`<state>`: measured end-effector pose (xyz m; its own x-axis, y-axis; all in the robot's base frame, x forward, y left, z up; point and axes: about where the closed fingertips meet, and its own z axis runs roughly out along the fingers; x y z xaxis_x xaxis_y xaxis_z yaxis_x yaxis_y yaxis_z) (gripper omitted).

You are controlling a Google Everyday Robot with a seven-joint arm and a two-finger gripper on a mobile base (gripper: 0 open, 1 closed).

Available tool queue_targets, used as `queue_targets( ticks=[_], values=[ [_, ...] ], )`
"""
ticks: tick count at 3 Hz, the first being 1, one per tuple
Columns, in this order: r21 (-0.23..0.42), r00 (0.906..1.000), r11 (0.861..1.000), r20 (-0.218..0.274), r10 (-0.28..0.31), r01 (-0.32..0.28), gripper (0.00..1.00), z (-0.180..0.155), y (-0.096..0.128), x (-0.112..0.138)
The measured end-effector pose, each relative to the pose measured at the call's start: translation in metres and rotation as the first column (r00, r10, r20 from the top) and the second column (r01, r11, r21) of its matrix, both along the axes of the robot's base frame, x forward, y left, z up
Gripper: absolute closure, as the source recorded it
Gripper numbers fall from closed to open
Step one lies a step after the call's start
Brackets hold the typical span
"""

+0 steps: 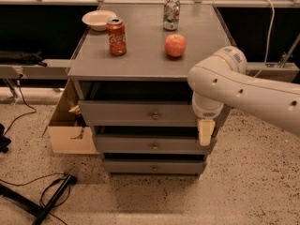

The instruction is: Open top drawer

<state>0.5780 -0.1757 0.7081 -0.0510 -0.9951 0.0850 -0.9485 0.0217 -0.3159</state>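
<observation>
Top drawer point(119, 112): the highest of three grey drawers in the grey cabinet point(140, 62), right under the top board. A dark gap shows above its front.
Knob point(154, 116): small and round, in the middle of the top drawer front. Nothing is on it.
Gripper point(205, 131): a pale tan piece hanging down at the right end of the top drawer, well to the right of the knob.
Grip: I cannot tell if it is wide or closed.
Arm point(243, 90): big and white, coming in from the right.
Other drawers: the middle drawer point(136, 144) and the bottom drawer point(140, 167) sit below.
On top: a red can point(116, 36), an apple point(175, 45), a silver can point(171, 14) and a bowl point(98, 19).
Left side: a cardboard box point(70, 135) on the floor.
</observation>
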Motion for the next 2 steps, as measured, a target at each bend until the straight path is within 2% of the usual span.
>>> queue_targets(
  ticks=[2],
  values=[
    [0.041,0.9996,0.999,-0.014,-0.026,0.027,0.0,-0.039,0.0,0.048]
  ],
)
